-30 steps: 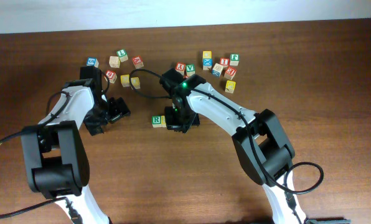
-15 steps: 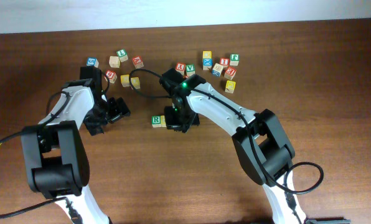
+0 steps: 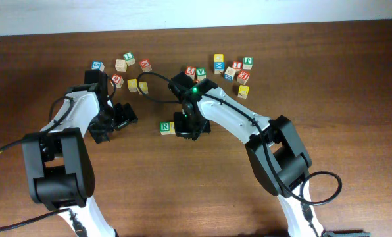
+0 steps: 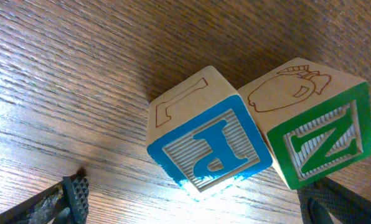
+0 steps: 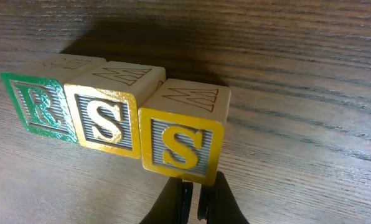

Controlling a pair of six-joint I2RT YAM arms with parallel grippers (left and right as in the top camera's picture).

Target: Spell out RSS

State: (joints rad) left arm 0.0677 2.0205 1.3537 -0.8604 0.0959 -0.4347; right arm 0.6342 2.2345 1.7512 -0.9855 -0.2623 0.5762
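The R cube (image 5: 39, 106), the first S cube (image 5: 108, 121) and the second S cube (image 5: 182, 146) are sitting in a row on the dark wooden tabletop (image 5: 310, 93), reading R, S, S from left to right in the right wrist view. Each cube is touching its neighbour, and the second S cube is lying turned a little and set slightly forward of the other two. The right jaws are pressing together fully closed and gripping nothing. Their tips are showing just below the bottom edge of the second S cube, and whether they are touching it cannot be told. From overhead, the R cube (image 3: 167, 127) is peeking out just left of the right arm's wrist (image 3: 191, 118), which is covering most of both S cubes near the middle of the tabletop (image 3: 354, 131). The left jaws are standing wide open and holding nothing, with one ribbed fingertip (image 4: 75, 194) showing at the lower left of the left wrist view. Between and beyond them, a blue-faced cube (image 4: 210, 152) and a green N cube (image 4: 316, 140) are resting side by side and touching. Two loose groups of spare cubes are lying toward the far edge in the overhead view, one group (image 3: 123, 66) beyond the left arm and the other group (image 3: 234, 69) beyond the right arm, well apart from the spelled row
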